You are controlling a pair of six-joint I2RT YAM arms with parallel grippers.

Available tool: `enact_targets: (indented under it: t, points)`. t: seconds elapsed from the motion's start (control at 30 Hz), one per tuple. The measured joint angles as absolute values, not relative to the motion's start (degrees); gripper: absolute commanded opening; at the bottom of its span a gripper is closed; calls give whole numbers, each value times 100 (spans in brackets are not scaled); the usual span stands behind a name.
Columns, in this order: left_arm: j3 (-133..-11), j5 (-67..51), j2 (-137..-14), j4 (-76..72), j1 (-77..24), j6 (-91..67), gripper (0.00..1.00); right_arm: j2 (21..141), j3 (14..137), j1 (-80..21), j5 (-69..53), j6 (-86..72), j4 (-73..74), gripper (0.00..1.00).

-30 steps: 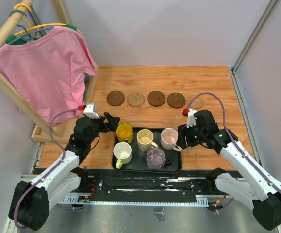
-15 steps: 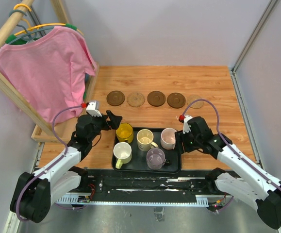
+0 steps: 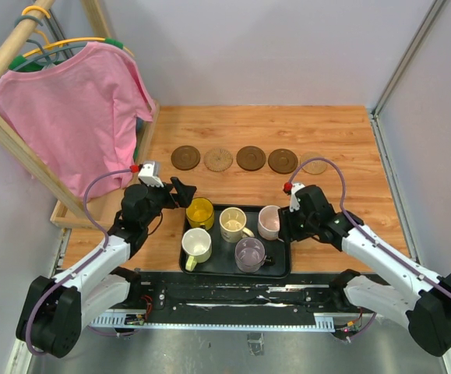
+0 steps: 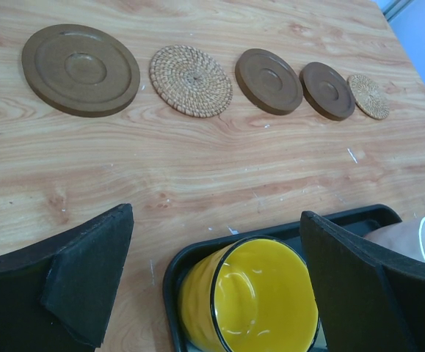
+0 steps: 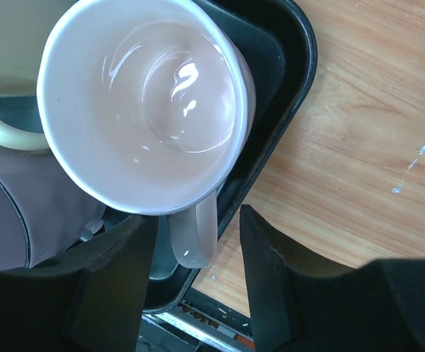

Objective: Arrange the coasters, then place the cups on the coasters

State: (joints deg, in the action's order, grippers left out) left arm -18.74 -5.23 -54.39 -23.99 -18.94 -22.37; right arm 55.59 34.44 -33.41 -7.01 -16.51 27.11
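Note:
Five coasters lie in a row across the table: dark brown (image 3: 184, 157), tan woven (image 3: 219, 160), dark (image 3: 251, 158), dark (image 3: 283, 161), tan (image 3: 314, 164). The cups stand in the black tray (image 3: 280, 269): yellow (image 3: 200, 212), cream (image 3: 232, 224), pink (image 3: 270, 222), white (image 3: 196, 245), grey-purple (image 3: 249, 254). My left gripper (image 4: 216, 216) is wide open above the table near the yellow cup (image 4: 256, 308), touching nothing. My right gripper (image 5: 197, 220) straddles the pink cup's (image 5: 142, 103) handle, with a gap on each side.
A pink shirt (image 3: 77, 117) hangs on a wooden rack whose base (image 3: 69, 214) sits just left of my left arm. Walls close the table at the back and right. The tray's corner (image 5: 293, 88) lies beside bare wood.
My right gripper has moved left to the pink cup and its jaws have narrowed around the handle. The left arm shifted slightly forward, then held still.

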Motion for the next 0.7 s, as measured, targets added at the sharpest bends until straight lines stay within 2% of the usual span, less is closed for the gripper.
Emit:
enact_targets:
  t: [0.7]
  points:
    - [-1791,-523,-5478,-2456,-1894,-2239,100,5708,3441,-3861,-694,-1927,2683,48]
